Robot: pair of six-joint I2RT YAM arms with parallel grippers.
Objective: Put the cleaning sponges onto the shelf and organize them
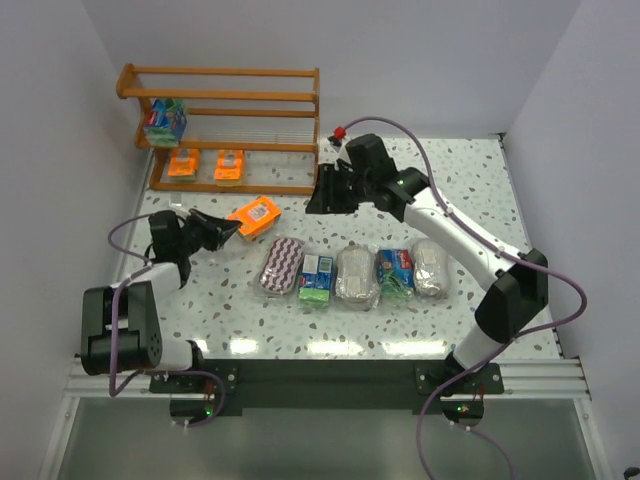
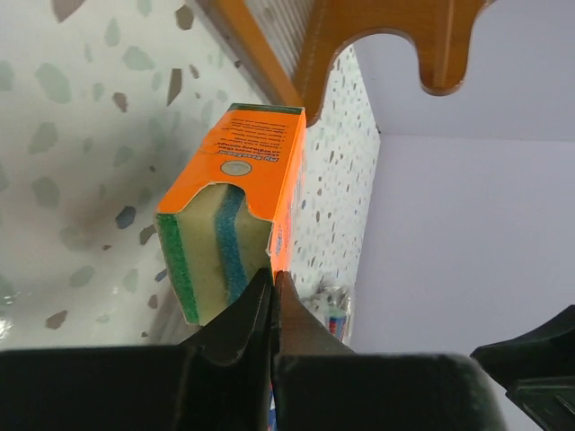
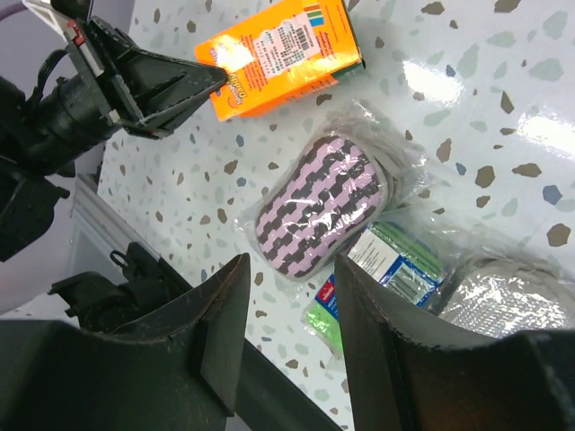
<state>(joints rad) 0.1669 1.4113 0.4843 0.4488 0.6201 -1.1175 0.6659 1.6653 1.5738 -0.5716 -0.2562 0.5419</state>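
Surface: white, dark-speckled, with pale walls on three sides. Shelf at 11 o'clock, against the far wall. Middle tier carries one blue-green block at its left end. Bottom tier has two orange packs side by side.

Toward 6 o'clock, a row of five (left to right): zigzag pad, wrapped block, grey pad, second block, second grey pad.

Left tool at 9 o'clock: jaws nearly together, pinching the thin edge of the held pack, which sits off the shelf's foot toward 5 o'clock. Cannot tell if it clears the surface.

Right tool: jaws part open, nothing between them, by the shelf's right end.
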